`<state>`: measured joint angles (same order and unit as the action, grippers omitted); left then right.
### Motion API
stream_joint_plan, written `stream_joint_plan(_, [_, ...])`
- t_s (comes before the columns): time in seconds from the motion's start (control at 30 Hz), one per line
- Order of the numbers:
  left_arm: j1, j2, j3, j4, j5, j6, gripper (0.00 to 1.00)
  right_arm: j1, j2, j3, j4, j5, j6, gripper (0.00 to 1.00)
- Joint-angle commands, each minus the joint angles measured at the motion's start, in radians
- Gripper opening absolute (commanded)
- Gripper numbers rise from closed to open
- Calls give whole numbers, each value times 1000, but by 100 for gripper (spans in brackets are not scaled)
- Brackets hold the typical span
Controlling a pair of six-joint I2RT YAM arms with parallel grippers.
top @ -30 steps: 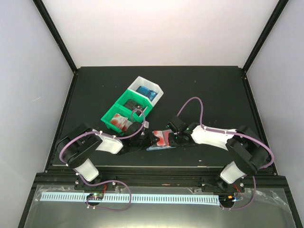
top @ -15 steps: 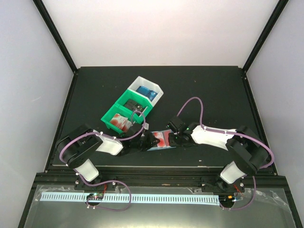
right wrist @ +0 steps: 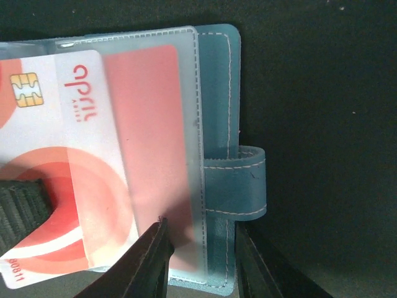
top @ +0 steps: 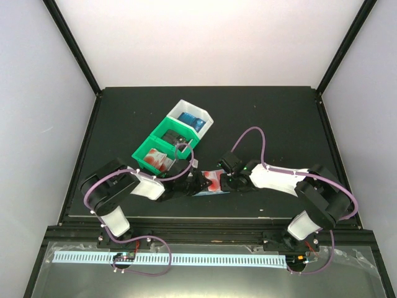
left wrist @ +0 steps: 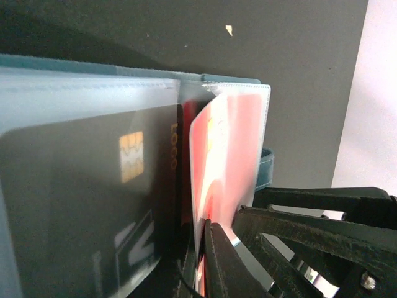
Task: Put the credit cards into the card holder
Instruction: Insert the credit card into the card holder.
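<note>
Top external view shows the left arm pushed further toward the teal card holder (top: 200, 194), which lies open near the front of the tabletop (top: 279, 124), than a second ago. The red-and-white card (left wrist: 231, 149) therefore appears to be sliding deeper into its clear pocket (right wrist: 186, 124), partly in but not yet seated. Left fingers (left wrist: 218, 267) are closed on that card's near edge. Right fingers (right wrist: 147, 264) stand partly apart, gripping nothing, one tip on the pocket and the other just beside the holder's edge. A black card (left wrist: 93, 205) already fills the neighbouring pocket.
</note>
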<state>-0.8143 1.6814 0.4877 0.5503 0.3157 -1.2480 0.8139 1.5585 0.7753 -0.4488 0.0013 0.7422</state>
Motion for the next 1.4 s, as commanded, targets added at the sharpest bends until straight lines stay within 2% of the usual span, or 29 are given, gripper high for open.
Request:
stream_joint_plan(0.0, [-13,36,22,-95,0,44,6,6,44,-34,17,8,2,32])
stream_joint_plan(0.1, [-17,-10,40,-208,-13,95,17,6,40,-36,20,9,4,32])
stream_joint_plan(0.2, [-21,-64,59,-350,-7,134,37,6,24,-44,15,11,10,32])
stream_joint_plan(0.3, [-22,-139,72,-468,-30,170,50,7,-12,-79,50,-7,26,32])
stream_joint_plan(0.43, [-22,-200,130,-629,-100,233,58,7,-11,-94,96,-43,31,32])
stream_joint_plan(0.57, [-22,-215,151,-685,-124,249,59,7,-5,-102,137,-87,35,32])
stream_joint_plan(1.07, [-21,-44,267,-602,-57,314,55,6,6,-103,157,-108,32,32])
stream_joint_plan(1.2, [-20,-8,290,-544,-1,335,53,5,-2,-105,167,-103,40,32])
stream_joint_plan(1.37, [-21,-7,248,-426,50,297,50,7,-27,-101,169,-83,53,32])
